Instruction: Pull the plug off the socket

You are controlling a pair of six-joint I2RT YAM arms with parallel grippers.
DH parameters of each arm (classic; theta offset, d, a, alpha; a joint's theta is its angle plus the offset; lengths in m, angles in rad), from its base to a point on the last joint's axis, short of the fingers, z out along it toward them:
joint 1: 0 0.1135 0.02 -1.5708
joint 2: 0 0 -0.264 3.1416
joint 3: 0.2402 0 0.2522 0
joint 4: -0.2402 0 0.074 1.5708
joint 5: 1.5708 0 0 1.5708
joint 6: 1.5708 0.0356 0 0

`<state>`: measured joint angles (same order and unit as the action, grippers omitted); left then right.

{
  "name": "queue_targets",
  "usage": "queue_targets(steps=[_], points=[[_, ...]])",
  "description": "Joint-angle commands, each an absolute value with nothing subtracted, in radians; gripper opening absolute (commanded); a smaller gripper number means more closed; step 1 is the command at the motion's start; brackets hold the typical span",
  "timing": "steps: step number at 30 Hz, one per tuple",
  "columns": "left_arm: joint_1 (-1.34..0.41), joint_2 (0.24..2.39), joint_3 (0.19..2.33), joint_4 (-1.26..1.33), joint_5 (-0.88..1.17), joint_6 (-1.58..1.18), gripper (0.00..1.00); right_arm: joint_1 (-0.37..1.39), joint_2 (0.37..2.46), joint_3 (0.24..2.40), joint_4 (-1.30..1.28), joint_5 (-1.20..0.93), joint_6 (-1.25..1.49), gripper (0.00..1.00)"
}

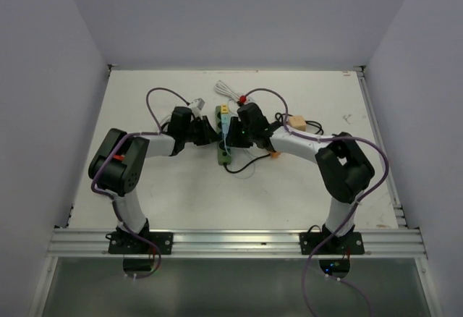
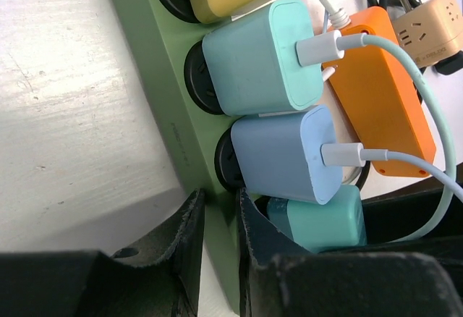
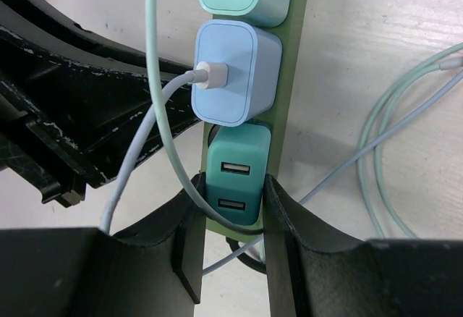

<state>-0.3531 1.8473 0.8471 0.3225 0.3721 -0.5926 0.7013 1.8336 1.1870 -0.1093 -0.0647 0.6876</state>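
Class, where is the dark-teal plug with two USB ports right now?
In the right wrist view the dark-teal plug sits lowest on the green power strip, directly below the pale-blue plug, held between the fingers of the right gripper.

a lab test cell: white table (image 1: 181, 187) boxed by plain walls (image 1: 43, 78), aluminium rail (image 1: 231, 241)

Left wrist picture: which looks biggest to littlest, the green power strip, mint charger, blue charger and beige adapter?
1. green power strip, even cut off by the picture's edge
2. mint charger and blue charger, about alike
3. beige adapter, though it sits farther away
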Motion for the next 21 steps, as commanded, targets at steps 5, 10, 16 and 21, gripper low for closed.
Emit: queue_targets(steps=[5, 10, 16, 21], points=[[-0.36, 2.013, 0.81, 0.11, 0.117, -0.477, 0.0, 0.83, 1.887, 1.457, -0.337, -0.097, 0.612, 0.31], [-0.36, 2.019, 0.815, 0.104, 0.117, -0.476, 0.0, 0.885, 1.992, 1.612, -0.514, 0.055, 0.552, 0.31], [-0.36, 2.025, 0.821, 0.103, 0.114, -0.476, 0.0, 0.899, 2.013, 1.641, -0.604, 0.178, 0.54, 0.32], [-0.36, 2.033, 0.83, 0.101, 0.112, -0.476, 0.0, 0.927, 2.046, 1.75, -0.683, 0.236, 0.515, 0.32]])
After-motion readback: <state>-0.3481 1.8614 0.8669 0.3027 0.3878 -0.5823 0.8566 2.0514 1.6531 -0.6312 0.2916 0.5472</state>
